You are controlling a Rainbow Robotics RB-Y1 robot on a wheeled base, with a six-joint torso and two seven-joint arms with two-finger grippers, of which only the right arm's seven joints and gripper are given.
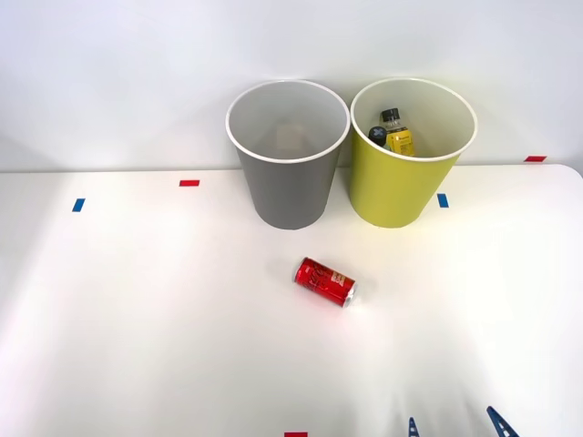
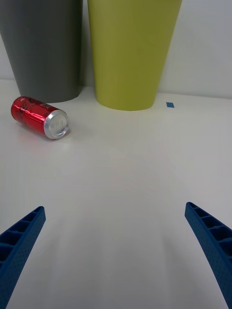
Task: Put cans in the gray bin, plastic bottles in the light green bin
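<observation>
White tabletop (image 1: 137,319) against a pale wall, marked with red and blue tape. Upper centre of the frame: gray bin (image 1: 288,155), upright and apparently empty. Beside it to the right, the light green bin (image 1: 412,153) holds the plastic bottles (image 1: 393,132), evidently sorted. Centre: red can (image 1: 324,281) on its side, presumably awaiting pickup. Lower right: right gripper (image 1: 455,426), fingers spread apart, empty, well short of the can.

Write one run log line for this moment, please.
gripper: open, empty | red can: lying on table | gray bin: upright | green bin: holds bottles
</observation>
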